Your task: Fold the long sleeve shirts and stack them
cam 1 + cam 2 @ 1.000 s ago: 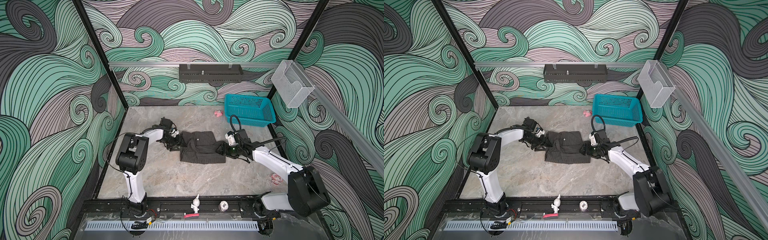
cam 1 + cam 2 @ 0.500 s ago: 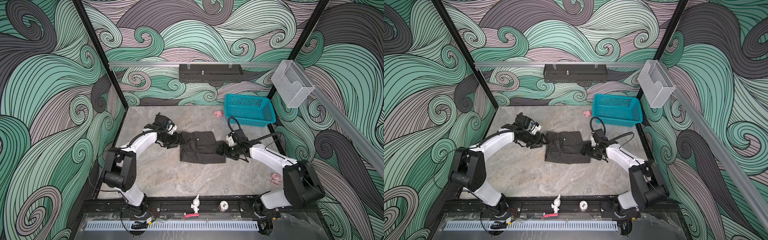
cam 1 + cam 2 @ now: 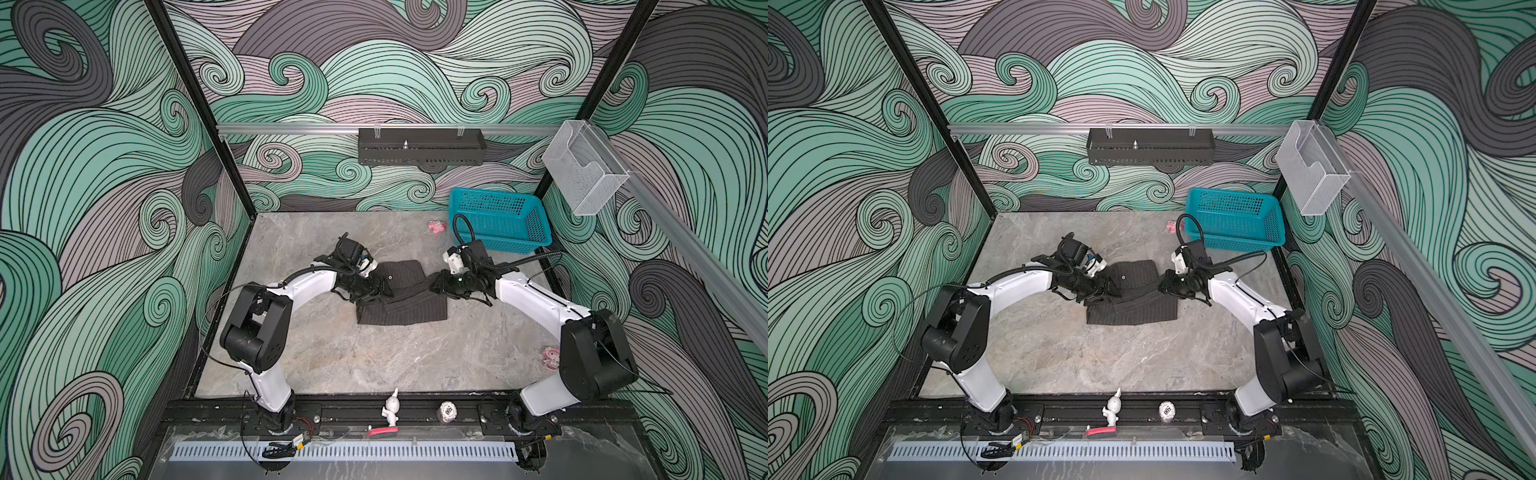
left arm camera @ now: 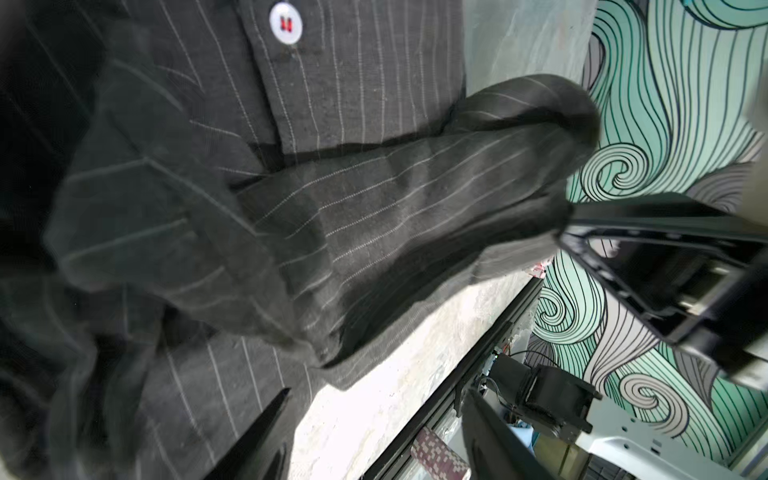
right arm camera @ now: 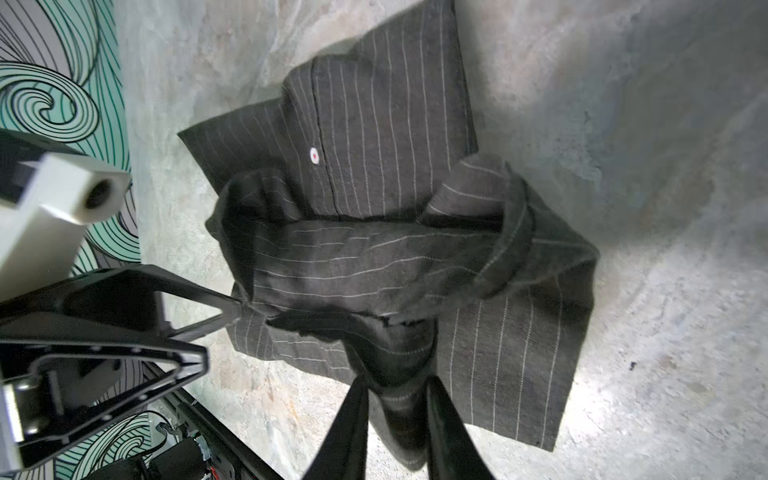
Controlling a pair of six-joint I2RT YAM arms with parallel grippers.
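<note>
A second ago the shirt (image 3: 401, 309) already lay rumpled between the two arms. It is still bunched, with a ridge of cloth drawn up across its middle.

The left gripper (image 3: 384, 291) has moved right, in over the shirt, with its jaws apart. In its wrist view one finger (image 4: 262, 436) lies over cloth and the other over bare table (image 4: 374, 415), and I see nothing pinched between them.

The right gripper (image 3: 433, 286), whose jaws stood wide a moment ago, has closed on the shirt's right edge. Its wrist view shows a wad of cloth clamped between the fingertips (image 5: 351, 424).

I judge that a new fold is starting from the right side. So far the pull rumples the shirt rather than turning it, so it may need smoothing afterwards.

The table is a smooth, matt grey slab with marbled veins. The shirt sits at its middle, well apart from the basket (image 3: 511, 239). The cloth is thin, soft charcoal weave with pale pinstripes. It lies in several layers, sags and creases freely, and shows a stitched placket with one white button (image 5: 314, 155) sewn in red thread.

The gripper fingers are hard, black and tapered to thin wedges. The basket, in the far right corner, is a teal plastic rectangle with perforated walls.
</note>
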